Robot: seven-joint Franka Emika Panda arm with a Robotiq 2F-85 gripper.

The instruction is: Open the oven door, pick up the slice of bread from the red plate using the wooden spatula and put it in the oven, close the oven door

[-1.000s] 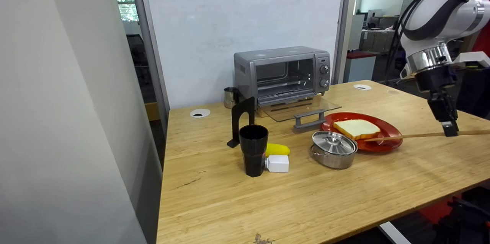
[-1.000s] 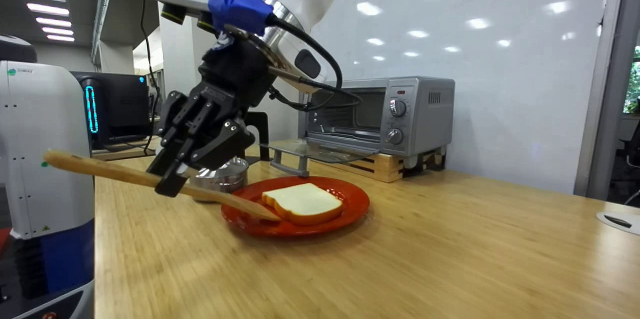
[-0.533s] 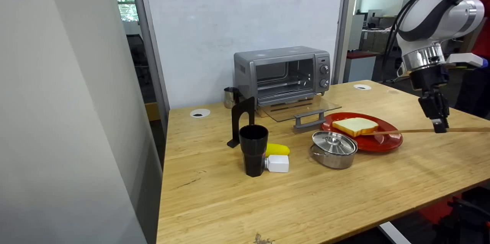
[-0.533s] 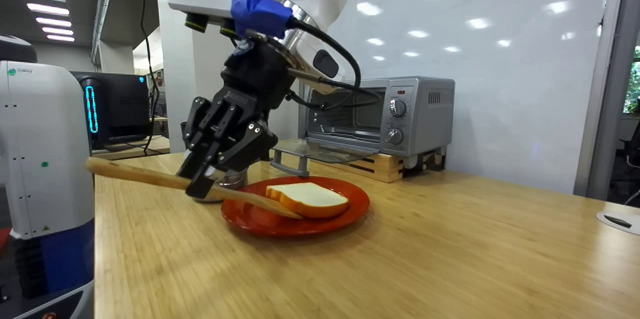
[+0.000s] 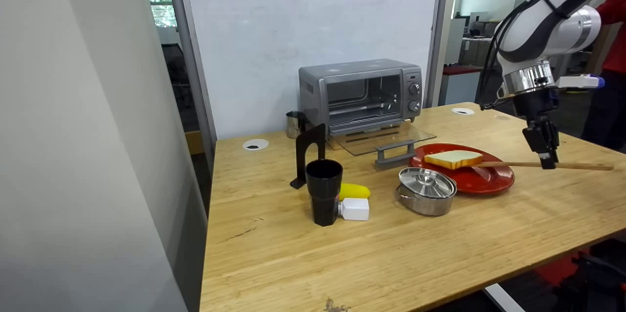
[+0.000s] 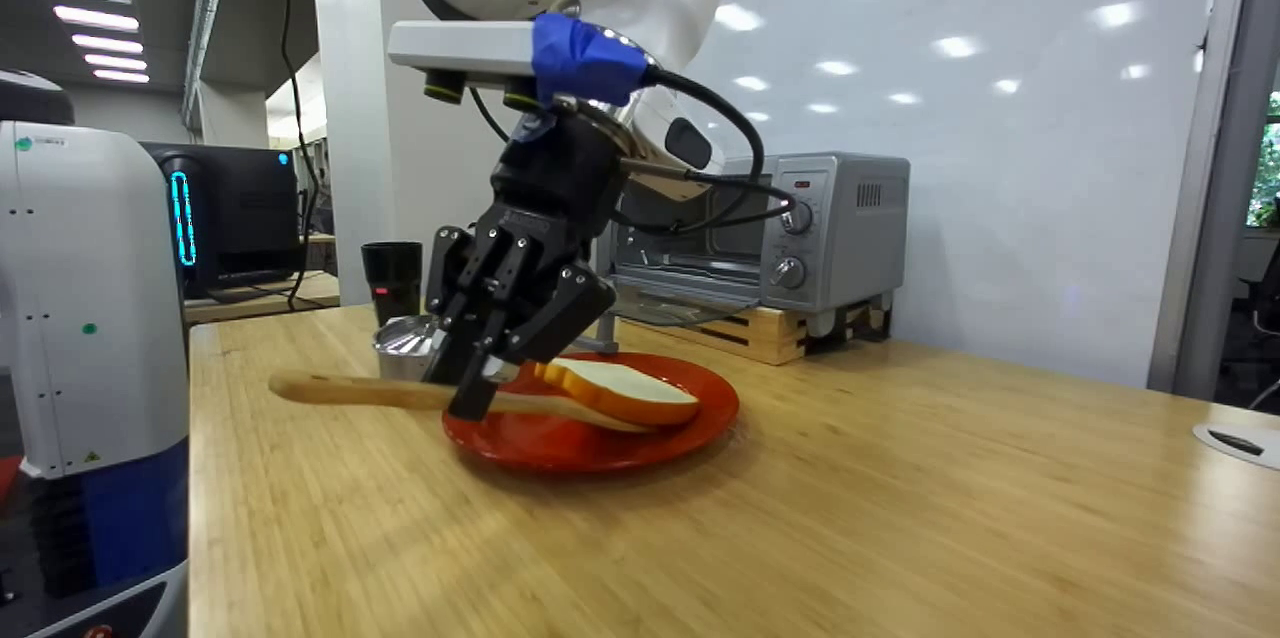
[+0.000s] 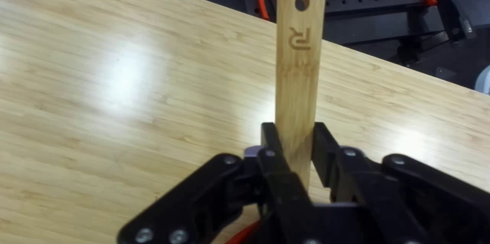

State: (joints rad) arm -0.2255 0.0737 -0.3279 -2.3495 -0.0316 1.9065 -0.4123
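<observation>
Gripper [image 7: 294, 137]: fingers drawn in tight, clamped on both edges of the wooden spatula [image 6: 350, 390], and I've pushed forward over the last second!

Wooden spatula: its handle juts out behind me, its blade reaches ahead, and the whole length has levelled out from a steeper dip.

Slice of bread [image 6: 630, 393]: ahead of my fingertips on the red plate [image 5: 479, 185], and here's the news! It lay flatter; now it tilts, one side riding up. The blade looks to be getting in beneath; how far, the bread hides from me.

Red plate: just ahead of me and lower, sitting where it sat, so the push seems to be going into the bread.

Oven door [image 5: 386, 138]: farther ahead and off to the side, swung down; that step is done.

Oven [image 5: 362, 97]: beyond the door from me, mouth uncovered, bread not yet delivered.

Pick-up: under way, I judge, but short of a lift; the bread's lower side seems to rest on the plate. A deeper slide beneath looks called for, or it could skid ahead or tip off.
</observation>
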